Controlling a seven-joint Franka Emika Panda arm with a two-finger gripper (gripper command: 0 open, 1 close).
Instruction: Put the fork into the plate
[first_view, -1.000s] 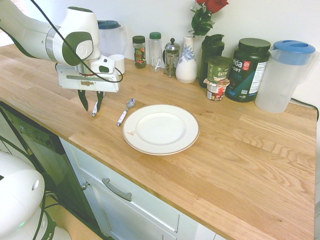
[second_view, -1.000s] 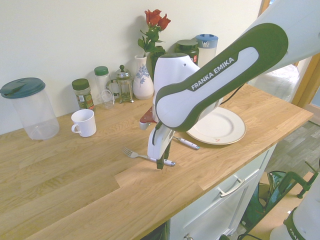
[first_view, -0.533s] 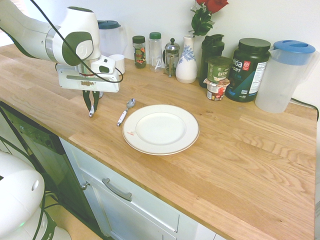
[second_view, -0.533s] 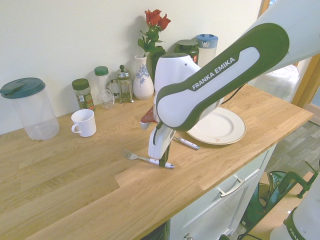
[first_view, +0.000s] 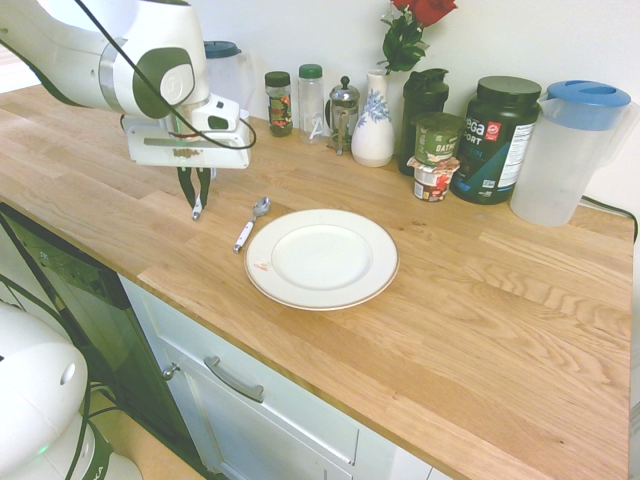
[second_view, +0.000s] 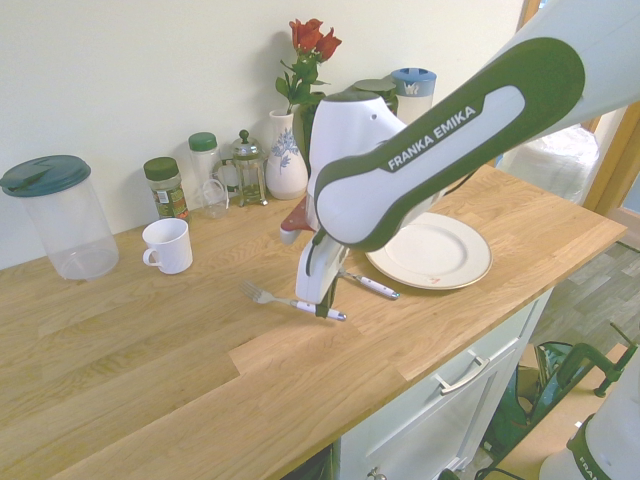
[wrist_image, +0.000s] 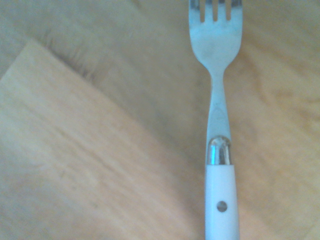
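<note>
The fork (second_view: 277, 299), with silver tines and a slim white handle, hangs roughly level just above the wooden counter. My gripper (second_view: 322, 306) is shut on its handle. In the first exterior view the gripper (first_view: 197, 203) hangs left of the plate (first_view: 384, 262), with the fork's white handle end (first_view: 197, 212) showing below the fingers. The wrist view shows the fork (wrist_image: 218, 100) close up over the wood. The cream plate (second_view: 476, 256) lies empty on the counter, beyond a white-handled spoon (first_view: 250, 225) that rests between it and the gripper.
A white mug (second_view: 168, 245) and a lidded clear pitcher (second_view: 58, 215) stand behind the gripper. Along the back wall are jars, a French press (first_view: 343, 113), a vase with roses (first_view: 374, 120), a dark tub (first_view: 494, 138) and a blue-lidded pitcher (first_view: 568, 150). The counter's front edge runs near the plate.
The fingers closed on the fork's handle, then the gripper rose and shifted slightly toward the plate, taking the fork off the counter.
</note>
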